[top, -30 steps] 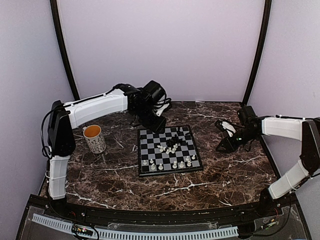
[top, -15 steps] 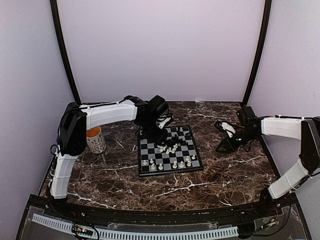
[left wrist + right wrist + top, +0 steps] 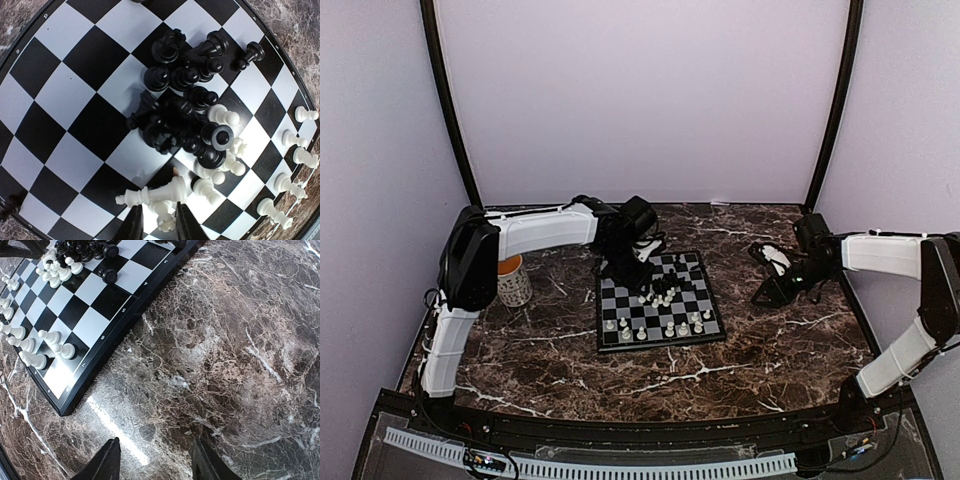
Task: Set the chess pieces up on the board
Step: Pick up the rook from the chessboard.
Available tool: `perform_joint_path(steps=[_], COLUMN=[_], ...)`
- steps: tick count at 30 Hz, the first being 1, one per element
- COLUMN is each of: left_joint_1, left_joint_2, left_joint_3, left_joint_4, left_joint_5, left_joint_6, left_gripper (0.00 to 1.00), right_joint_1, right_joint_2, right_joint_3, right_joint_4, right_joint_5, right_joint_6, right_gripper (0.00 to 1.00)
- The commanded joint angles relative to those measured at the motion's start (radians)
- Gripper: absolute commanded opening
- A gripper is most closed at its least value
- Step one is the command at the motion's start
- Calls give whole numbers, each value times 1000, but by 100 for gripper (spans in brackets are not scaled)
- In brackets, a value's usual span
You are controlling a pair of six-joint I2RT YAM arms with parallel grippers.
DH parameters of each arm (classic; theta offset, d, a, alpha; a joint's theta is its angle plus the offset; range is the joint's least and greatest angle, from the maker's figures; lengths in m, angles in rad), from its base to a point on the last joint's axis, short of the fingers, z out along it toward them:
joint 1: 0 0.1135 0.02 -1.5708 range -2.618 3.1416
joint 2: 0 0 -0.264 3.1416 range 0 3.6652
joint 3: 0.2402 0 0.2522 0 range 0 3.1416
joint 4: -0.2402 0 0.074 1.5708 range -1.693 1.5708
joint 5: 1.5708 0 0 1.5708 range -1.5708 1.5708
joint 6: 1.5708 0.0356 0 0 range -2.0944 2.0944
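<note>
The board (image 3: 620,303) lies mid-table. A heap of black chess pieces (image 3: 185,107) sits near its middle, with white chess pieces (image 3: 220,167) tumbled beside it and white pawns (image 3: 660,326) standing along the near rows. My left gripper (image 3: 159,226) hangs low over the board's far left part. Its fingers (image 3: 134,225) stand narrowly apart either side of a small fallen white piece (image 3: 167,220), just below a toppled white king (image 3: 162,194). I cannot see whether the pads press it. My right gripper (image 3: 157,465) is open over bare marble, right of the board (image 3: 95,357).
An orange-lined mug (image 3: 509,279) stands at the left, close to the left arm's elbow. One black pawn (image 3: 248,54) stands apart near the board's edge. Dark marble tabletop (image 3: 770,350) surrounds the board; purple walls close in the back and sides.
The left arm swung in over the board's far left corner and came lower, and its jaws narrowed around the white piece. The right arm stayed put.
</note>
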State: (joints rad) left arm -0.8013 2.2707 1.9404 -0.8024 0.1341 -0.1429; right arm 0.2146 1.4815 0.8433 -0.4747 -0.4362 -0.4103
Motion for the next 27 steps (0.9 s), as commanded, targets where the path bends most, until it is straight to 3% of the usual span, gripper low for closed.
perform_joint_path(steps=[1, 7, 14, 27], left_joint_1=[1, -1, -3, -66], left_joint_2=[-5, -8, -89, -343], left_joint_3=[4, 46, 35, -266], left_joint_4=[-24, -82, -103, -19], left_joint_5=[30, 26, 11, -34], left_joint_6=[0, -4, -4, -49], left_gripper=[21, 12, 9, 9], right_joint_1=[-4, -4, -4, -4], right_joint_2=[9, 8, 5, -4], right_joint_3=[3, 4, 4, 9], right_joint_4=[-4, -4, -5, -8], right_joint_5=[-1, 2, -2, -20], right_joint_6=[-7, -5, -6, -1], right_gripper=[50, 50, 50, 51])
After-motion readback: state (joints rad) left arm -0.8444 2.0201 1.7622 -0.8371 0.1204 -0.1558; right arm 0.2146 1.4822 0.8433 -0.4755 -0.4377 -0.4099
